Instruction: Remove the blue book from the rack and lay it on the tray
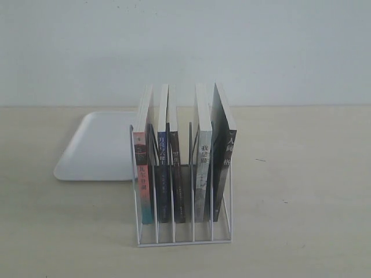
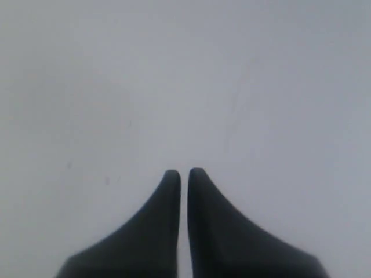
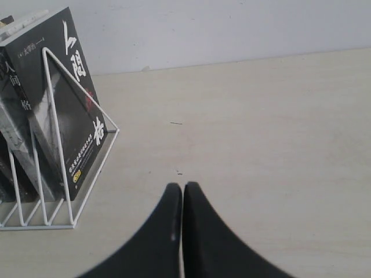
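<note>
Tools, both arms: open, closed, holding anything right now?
Left tool: closed, holding nothing.
Right tool: closed, holding nothing.

The exterior view is bright and evenly lit by soft, diffuse light, pale and a little washed out, so the white tray (image 1: 93, 145) nearly melts into the table (image 1: 301, 191) and the rack (image 1: 174, 231) throws only a faint shadow. The left wrist view is dimmer and grey, the left gripper (image 2: 184, 174) a soft-edged dark shape close to the lens. The right gripper (image 3: 182, 188) is blurred likewise, while the black-covered book (image 3: 64, 110) stays sharp enough to show its white characters
</note>
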